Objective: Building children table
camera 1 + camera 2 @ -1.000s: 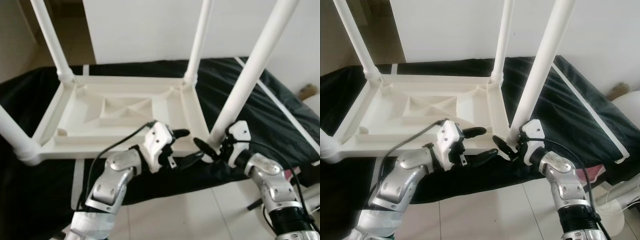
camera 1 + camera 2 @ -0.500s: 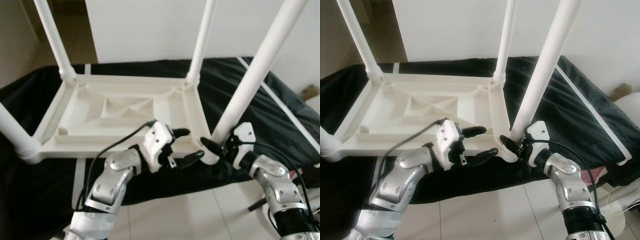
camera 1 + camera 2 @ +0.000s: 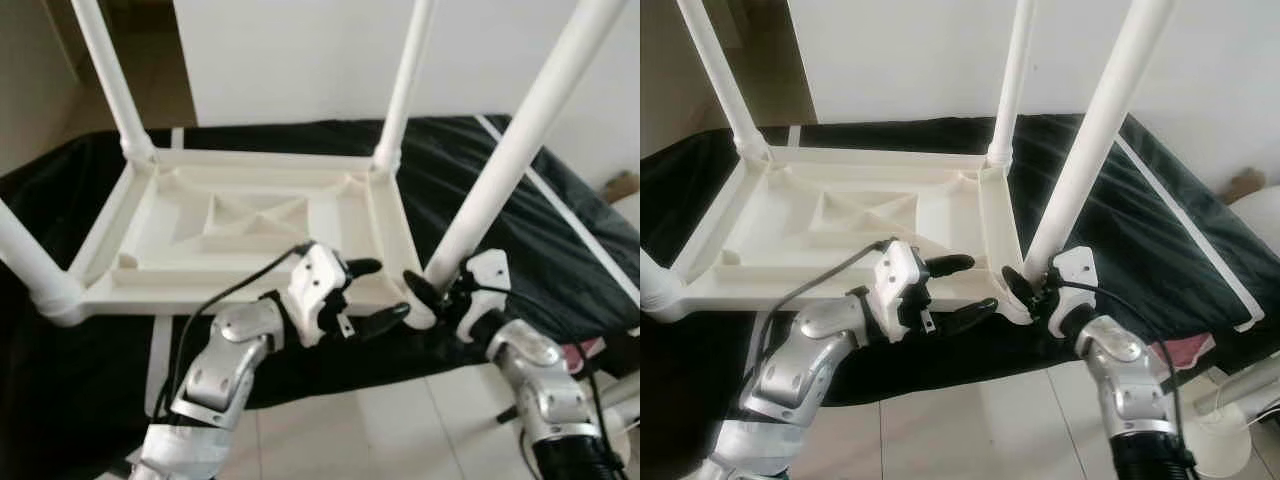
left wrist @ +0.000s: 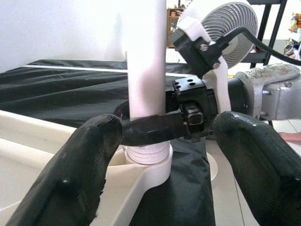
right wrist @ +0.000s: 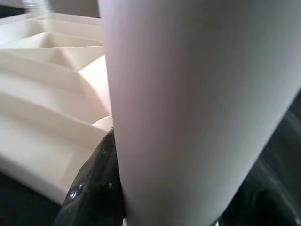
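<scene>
The right hand (image 3: pixel 1025 285) clamps the near right leg (image 3: pixel 1090 150) at its socket, blocking that corner. The left hand (image 3: pixel 960 285) hangs spread just beside it. Between the four upright legs, the upturned tabletop (image 3: pixel 840 215) lies open.

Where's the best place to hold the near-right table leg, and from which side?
Low on the near-right leg, just above its socket, approached side-on from the robot's side as the right end effector is. The leg is a round upright tube, stiffest near the tabletop.
</scene>
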